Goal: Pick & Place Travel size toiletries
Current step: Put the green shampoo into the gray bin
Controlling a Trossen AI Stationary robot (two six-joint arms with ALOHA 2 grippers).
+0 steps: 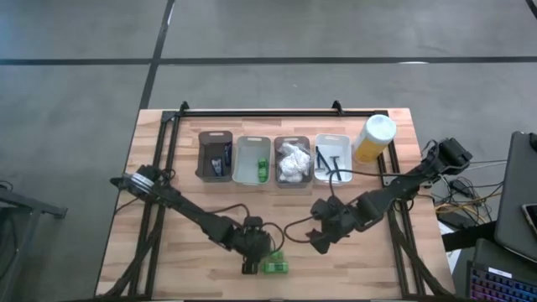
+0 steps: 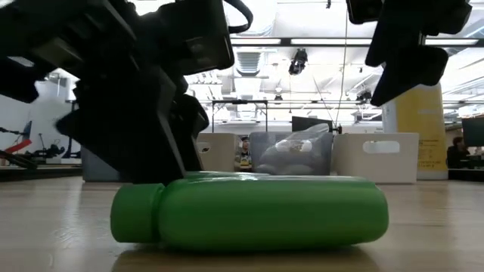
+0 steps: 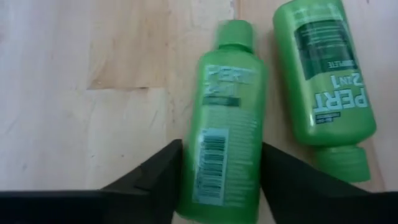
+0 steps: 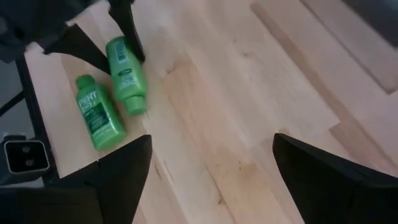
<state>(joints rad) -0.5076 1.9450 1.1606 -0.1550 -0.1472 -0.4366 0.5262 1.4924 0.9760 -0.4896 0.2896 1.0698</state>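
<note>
Two bright green little bottles are near the table's near edge. One bottle (image 3: 227, 118) sits between the fingers of my left gripper (image 1: 252, 260). The other bottle (image 3: 323, 74) lies flat on the wood beside it, nearest the low camera (image 2: 249, 211). My right gripper (image 1: 321, 242) hovers open over bare wood to their right, touching nothing. A third green bottle (image 1: 263, 170) lies in a tray at the far side, next to trays with white packets (image 1: 293, 162) and black sticks (image 1: 330, 159). My left gripper pinches the green bottle's body toward its base end (image 3: 217, 180), one finger (image 3: 158, 177) on each long side. The fingers point along the bottle, whose cap (image 3: 234, 32) faces away from the wrist. The bottle is level; I cannot tell whether it is clear of the wood.
Four small trays stand in a row at the far side, from a dark tray (image 1: 215, 157) to a white one (image 1: 331, 144). A tall yellow cylinder with a white cap (image 1: 373, 138) stands at their right. Bare wood lies between the trays and the grippers.
</note>
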